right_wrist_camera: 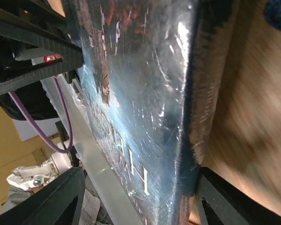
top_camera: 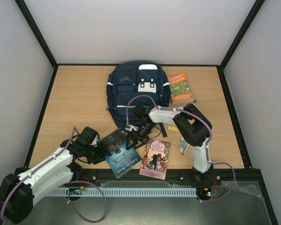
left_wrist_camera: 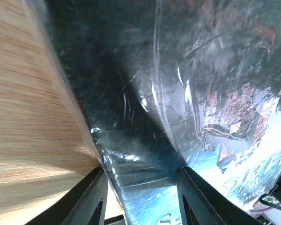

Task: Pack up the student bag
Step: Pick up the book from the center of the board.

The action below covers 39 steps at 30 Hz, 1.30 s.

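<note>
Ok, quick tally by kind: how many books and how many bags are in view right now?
Books: 3 (blue book, pink book, orange book)
Bags: 1 (student bag)
Total: 4

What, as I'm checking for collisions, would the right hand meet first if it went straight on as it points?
The blue book: its edge lies between the fingers of the right hand, so going straight on would likely push into it almost at once. Depth is hard to judge.
</note>
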Available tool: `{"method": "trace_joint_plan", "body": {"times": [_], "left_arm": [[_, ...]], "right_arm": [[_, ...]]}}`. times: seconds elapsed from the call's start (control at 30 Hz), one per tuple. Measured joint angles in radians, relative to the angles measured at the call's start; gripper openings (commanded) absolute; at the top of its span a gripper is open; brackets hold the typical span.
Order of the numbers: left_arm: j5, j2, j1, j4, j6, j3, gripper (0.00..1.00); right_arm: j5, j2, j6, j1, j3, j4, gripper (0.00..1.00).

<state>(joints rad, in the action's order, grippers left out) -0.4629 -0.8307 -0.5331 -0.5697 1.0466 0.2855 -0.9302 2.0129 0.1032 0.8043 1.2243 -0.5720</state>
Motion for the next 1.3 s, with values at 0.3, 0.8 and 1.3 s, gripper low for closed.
{"method": "trace_joint_plan", "body": {"times": [0.3, 0.8, 1.3], "left_arm": [[-0.011, 0.034, -0.005, 0.006, 0.018, -0.006, 0.51], [-0.001, 0.181, -0.012, 0.008, 0.113, -0.045, 0.56], [0.038, 0.212, -0.012, 0.004, 0.125, -0.047, 0.6]], "right_arm": [[0.004, -0.05, 0.069, 0.002, 0.012, -0.023, 0.56], [-0.064, -0.072, 0.087, 0.003, 0.043, -0.035, 0.6], [-0.014, -0.048, 0.087, 0.029, 0.12, -0.088, 0.37]]}}
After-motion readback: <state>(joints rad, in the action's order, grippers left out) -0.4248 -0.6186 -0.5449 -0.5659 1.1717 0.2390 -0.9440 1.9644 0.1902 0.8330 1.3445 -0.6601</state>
